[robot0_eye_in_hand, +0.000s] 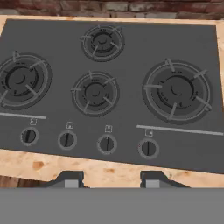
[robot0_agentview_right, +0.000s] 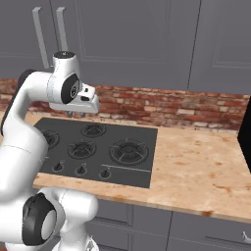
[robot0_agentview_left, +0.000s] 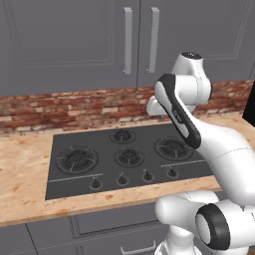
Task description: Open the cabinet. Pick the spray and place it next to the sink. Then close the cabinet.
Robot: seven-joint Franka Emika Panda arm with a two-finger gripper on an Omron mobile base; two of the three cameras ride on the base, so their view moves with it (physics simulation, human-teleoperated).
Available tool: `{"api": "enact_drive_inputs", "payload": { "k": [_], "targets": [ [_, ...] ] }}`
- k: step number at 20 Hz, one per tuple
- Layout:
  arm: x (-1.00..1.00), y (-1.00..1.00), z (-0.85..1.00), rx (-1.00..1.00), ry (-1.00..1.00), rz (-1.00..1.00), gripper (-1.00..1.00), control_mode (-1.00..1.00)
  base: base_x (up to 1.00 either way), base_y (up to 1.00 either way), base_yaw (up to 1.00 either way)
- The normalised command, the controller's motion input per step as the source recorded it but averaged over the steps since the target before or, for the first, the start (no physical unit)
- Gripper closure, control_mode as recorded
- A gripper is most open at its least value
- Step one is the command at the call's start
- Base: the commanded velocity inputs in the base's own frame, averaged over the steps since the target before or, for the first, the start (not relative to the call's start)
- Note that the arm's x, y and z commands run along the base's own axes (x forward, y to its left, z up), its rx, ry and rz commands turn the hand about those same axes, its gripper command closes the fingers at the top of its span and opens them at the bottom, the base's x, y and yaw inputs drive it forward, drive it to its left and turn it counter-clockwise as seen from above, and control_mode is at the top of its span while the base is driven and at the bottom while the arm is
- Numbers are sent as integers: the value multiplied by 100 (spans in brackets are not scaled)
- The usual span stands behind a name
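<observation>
With both doors shut, the cabinet [robot0_agentview_left: 124, 40] sits at twelve o'clock above the hob [robot0_agentview_left: 124, 157], presumably hiding the spray, while the fingers [robot0_eye_in_hand: 70, 180] hang spread and empty over the bench [robot0_eye_in_hand: 109, 168], since nothing is grasped yet.

Hand [robot0_eye_in_hand: 108, 181] hangs over the near edge of the hob [robot0_agentview_left: 127, 157], fingertips parted with nothing between them. Above the hob it's open air all the way to the brick wall [robot0_agentview_left: 64, 107] behind. Higher than the hob, the cabinet [robot0_agentview_left: 69, 40] has both doors shut flat, and two bar handles [robot0_agentview_left: 128, 40] stick out at the seam. Right of the hob, bare worktop [robot0_agentview_right: 201, 166] runs to a dark block [robot0_agentview_right: 246, 137] at the edge.
</observation>
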Motion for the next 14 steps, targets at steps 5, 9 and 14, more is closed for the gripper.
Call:
{"api": "enact_drive_inputs", "payload": {
  "k": [5,9,14],
  "targets": [
    [-7,15,0,0,0,0,-100,-100,0,0,0],
    [-29,10,10,0,0,0,-100,-100,0,0,0],
    [-53,14,34,0,-2,0,-100,-100,0,0,0]
  ]
}}
